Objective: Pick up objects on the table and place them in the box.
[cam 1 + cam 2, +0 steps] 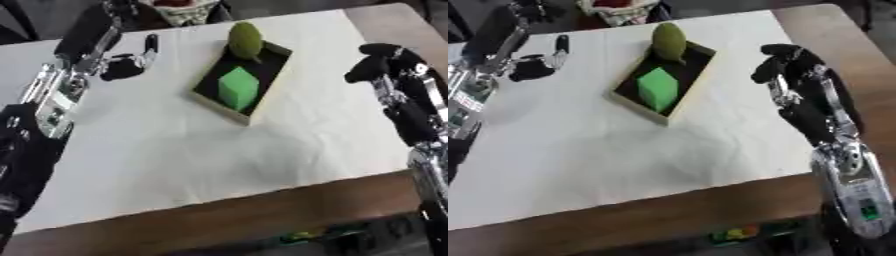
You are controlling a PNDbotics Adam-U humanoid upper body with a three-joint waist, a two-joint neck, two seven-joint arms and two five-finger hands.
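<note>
1. Shallow rectangular wooden box point(229, 113), dark lining, on white-clothed counter point(175, 150), holds a bright green cube point(237, 88) and an olive-green oval fruit point(246, 40).
2. Left hand point(131, 62): fingers bent, empty.
3. Right hand point(789, 65): fingers curled, empty.

A brown table point(262, 210) carries a white cloth point(175, 145) that covers most of it, leaving bare wood along the near edge and beneath the right hand point(785, 67). A shallow box point(214, 102) lies directly on the cloth, askew, between the two hands and nearer the right. The left hand point(131, 62) hangs over the cloth's far left part.
</note>
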